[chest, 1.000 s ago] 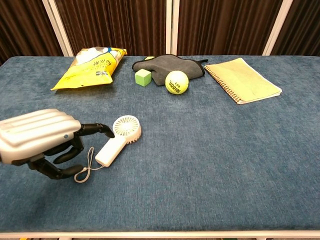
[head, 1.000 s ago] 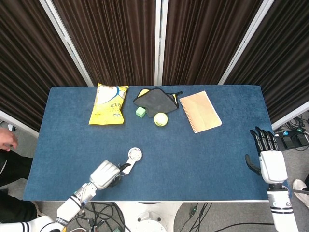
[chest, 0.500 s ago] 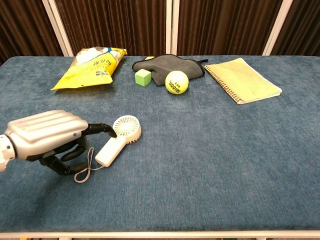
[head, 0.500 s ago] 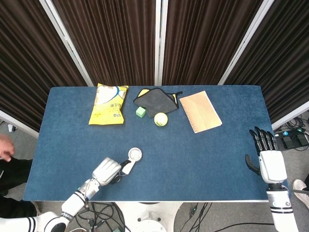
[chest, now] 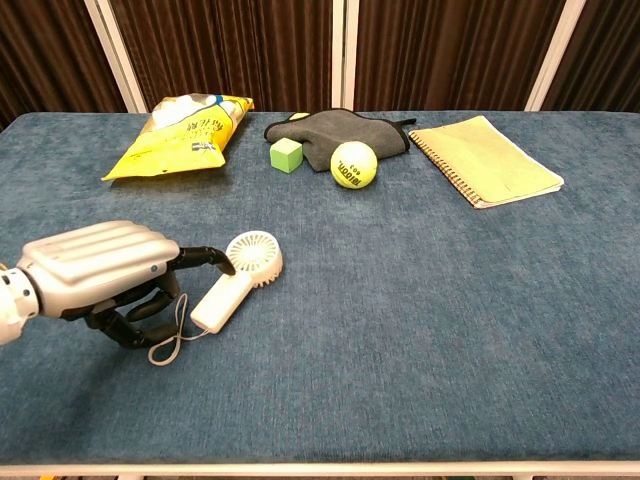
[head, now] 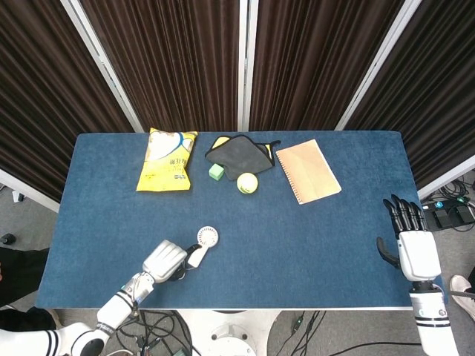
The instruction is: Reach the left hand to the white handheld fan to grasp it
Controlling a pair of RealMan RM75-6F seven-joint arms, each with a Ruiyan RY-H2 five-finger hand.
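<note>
The white handheld fan [chest: 240,278] lies flat on the blue table, round head away from me, handle toward me, with a thin wrist cord [chest: 170,345] looping off its end. In the head view the fan [head: 202,245] sits near the front left edge. My left hand [chest: 100,268] hovers just left of the handle, knuckles up, fingers curved with a gap between them and the thumb. One fingertip [chest: 218,260] reaches close to the fan's neck; nothing is gripped. My right hand [head: 410,241] hangs over the table's right edge, fingers straight and apart, empty.
At the back lie a yellow snack bag [chest: 180,135], a green cube [chest: 286,154], a tennis ball [chest: 353,164], a dark grey cloth [chest: 340,125] and a tan spiral notebook [chest: 487,158]. The table's front edge [chest: 320,462] runs close below my left hand.
My left hand has crept a little forward and right, closer to the fan's handle. The fan and my right hand have not moved.
</note>
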